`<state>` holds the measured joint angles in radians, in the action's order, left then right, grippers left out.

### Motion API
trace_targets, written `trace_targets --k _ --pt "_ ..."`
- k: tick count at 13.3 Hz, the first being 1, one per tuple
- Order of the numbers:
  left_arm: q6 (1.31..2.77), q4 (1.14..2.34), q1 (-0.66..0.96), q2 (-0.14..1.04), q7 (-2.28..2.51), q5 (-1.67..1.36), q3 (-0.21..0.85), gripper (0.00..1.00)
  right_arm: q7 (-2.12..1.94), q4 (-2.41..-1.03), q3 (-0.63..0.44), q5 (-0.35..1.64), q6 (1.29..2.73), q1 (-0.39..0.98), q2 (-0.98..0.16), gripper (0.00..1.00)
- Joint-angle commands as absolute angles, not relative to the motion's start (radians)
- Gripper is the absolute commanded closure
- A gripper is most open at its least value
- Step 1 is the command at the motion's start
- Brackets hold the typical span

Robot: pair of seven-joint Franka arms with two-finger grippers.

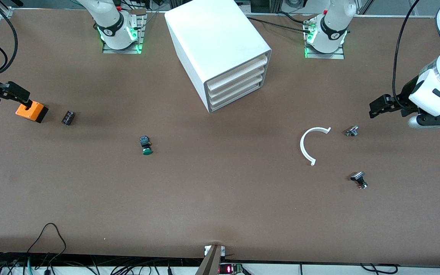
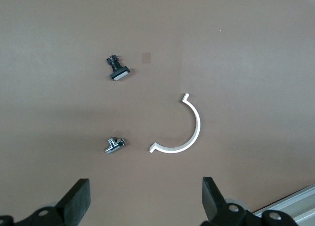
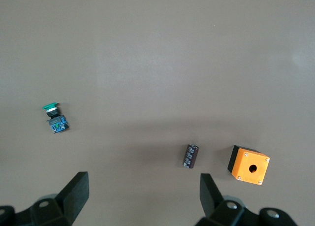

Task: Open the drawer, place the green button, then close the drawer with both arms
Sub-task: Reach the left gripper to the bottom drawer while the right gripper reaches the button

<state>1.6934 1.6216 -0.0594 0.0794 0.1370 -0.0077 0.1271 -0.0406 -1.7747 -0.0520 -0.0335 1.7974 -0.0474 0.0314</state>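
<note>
At the right arm's end of the table, the right gripper (image 1: 4, 93) is held in the air over the orange square plastic box with a round hole (image 1: 32, 111), fingers (image 3: 75, 194) spread wide apart and nothing between them; the arm appears to be waiting. Just beside the box, toward the middle, a small black ribbed component (image 1: 68, 117) is laid flat. Further along, the small push button with a round green cap and dark blue-black body (image 1: 145, 145) is lying on its side on the bare brown table (image 1: 220, 198), cap pointing toward the front camera, well apart from both grippers and not yet picked.

At mid-table, the white boxy plastic cabinet (image 1: 216, 46) is set between the two arm bases, its four stacked fronts angled toward the left arm's end. The wide shallow white bottom drawer (image 1: 239, 98) is seen flush with the others, so it is judged not yet opened.

Toward the left arm's end, a white half-ring plastic piece (image 1: 309, 145) is lying flat; a small silvery knob part (image 1: 352, 131) is near it, and a black-bodied button with a flat silvery face lies nearer the front camera. The left gripper (image 1: 386, 106) hovers near the silvery part, fingers (image 2: 76, 199) wide apart, empty, probably placed to approach the drawer front.
</note>
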Motion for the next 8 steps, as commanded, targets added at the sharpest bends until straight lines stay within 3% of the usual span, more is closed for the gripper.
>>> trace_targets --k 1,8 --pt "1.666 1.591 -0.064 0.084 0.123 -0.008 0.143 0.0 -0.049 -1.747 -0.052 -0.037 1.778 -0.044 0.028 0.0" --pt "1.661 1.568 -0.055 0.094 0.132 -0.014 0.143 0.0 -0.043 -1.743 -0.046 -0.035 1.758 -0.04 0.028 0.0"
